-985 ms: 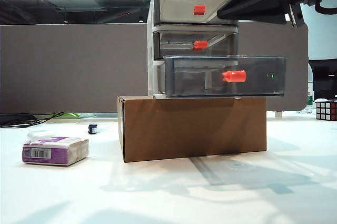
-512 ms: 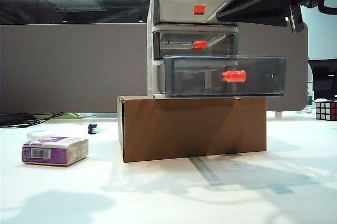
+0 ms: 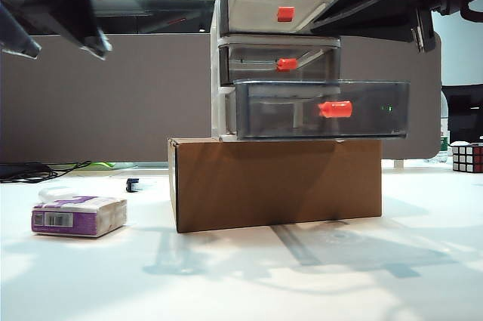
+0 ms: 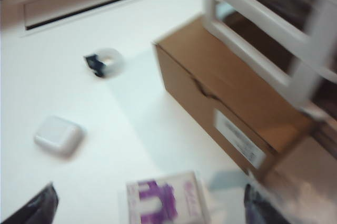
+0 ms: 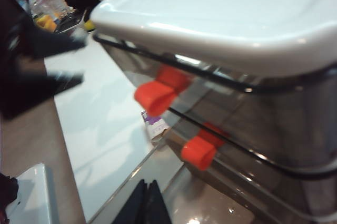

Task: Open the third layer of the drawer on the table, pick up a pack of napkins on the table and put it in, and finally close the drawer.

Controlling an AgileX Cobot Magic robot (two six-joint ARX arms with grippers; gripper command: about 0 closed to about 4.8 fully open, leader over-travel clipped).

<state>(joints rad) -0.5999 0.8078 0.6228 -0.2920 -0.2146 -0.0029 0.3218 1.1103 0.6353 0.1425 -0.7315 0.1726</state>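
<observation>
drawer unit (image 3: 275, 57): 3-tier, whitish frame, smoky grey trays, sits on brown cardboard box (image 3: 275, 183) on white table (image 3: 317, 276).
third layer (image 3: 321, 109): lowest tray, pulled out toward the ext cam, red-orange knob (image 3: 336, 109) facing front. Looks empty, though walls are tinted. Upper 2 tiers pushed in.
napkin pack (image 3: 78, 215): purple/white wrapper, barcode end toward ext cam, flat on table, well apart from box, on the ext view's left side. Not in tray yet.
L gripper (image 3: 53, 15): high in the ext view's upper left, above the pack's side of the table, blurred. L wrist view shows dark fingertips (image 4: 31, 208) spread wide apart, nothing between them; pack (image 4: 166, 200) lies below, between the two tips.
R gripper (image 5: 145, 203): up near top of unit, upper right of ext view. R wrist view shows finger tips pressed together, nothing held.
step (judged): tray open = done; L arm lining up for the pick. Place + close still to do.
other items: white rounded case (image 4: 59, 135), tape roll (image 4: 105, 61), both on table near pack, not touching it.
risk 1: soft wrapper, so jaws may pinch film only and pack slips on lift.
risk 2: off-centre descent could shove pack sideways or catch the white case.
risk 3: carry path passes box edge + protruding tray; low carry could clip tray front, shift unit on box.
risk 4: R arm parked by unit top, crowding L arm at drop-in.
</observation>
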